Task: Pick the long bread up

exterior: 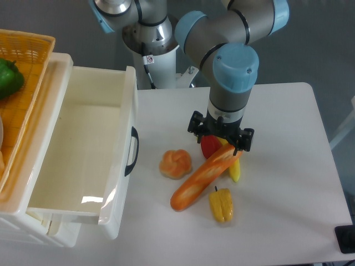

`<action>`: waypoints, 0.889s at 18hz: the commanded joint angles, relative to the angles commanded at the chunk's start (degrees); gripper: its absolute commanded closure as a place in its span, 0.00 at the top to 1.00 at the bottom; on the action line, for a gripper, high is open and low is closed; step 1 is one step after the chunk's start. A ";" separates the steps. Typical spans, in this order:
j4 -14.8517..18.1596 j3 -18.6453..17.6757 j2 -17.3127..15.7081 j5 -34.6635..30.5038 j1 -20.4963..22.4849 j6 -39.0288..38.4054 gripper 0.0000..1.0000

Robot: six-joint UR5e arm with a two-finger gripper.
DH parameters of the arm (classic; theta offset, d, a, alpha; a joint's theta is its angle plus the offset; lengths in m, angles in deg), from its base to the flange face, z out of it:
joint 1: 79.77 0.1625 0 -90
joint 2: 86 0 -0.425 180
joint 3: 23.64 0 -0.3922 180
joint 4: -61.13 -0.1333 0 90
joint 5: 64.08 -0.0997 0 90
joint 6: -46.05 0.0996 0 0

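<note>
The long bread (202, 178) is a glossy orange-brown baguette lying diagonally, its lower left end near the table and its upper right end well below the gripper. My gripper (226, 148) hangs straight down over that upper end. A dark fingertip (237, 148) overlaps the bread's tip, and the fingers are open above it. The gripper body hides most of the fingers.
A round tan bun (175, 164) lies left of the bread. A yellow bell pepper (221, 204) sits below it. A red item (209, 146) and a yellow piece (236, 170) lie under the gripper. A white open drawer (83, 149) and an orange basket (25, 61) stand at left.
</note>
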 joint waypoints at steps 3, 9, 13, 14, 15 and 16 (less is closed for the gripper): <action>0.17 0.00 0.18 0.26 0.17 1.93 1.00; -2.37 -3.78 0.00 -3.60 -0.70 1.85 1.00; -2.72 -3.78 0.70 -3.17 -0.70 0.54 1.00; -3.68 -3.78 1.14 -2.73 -0.70 -1.39 1.00; -4.65 -3.95 1.67 -2.46 -0.70 -3.41 1.00; -5.62 -4.39 2.28 -2.46 -0.79 -4.21 1.00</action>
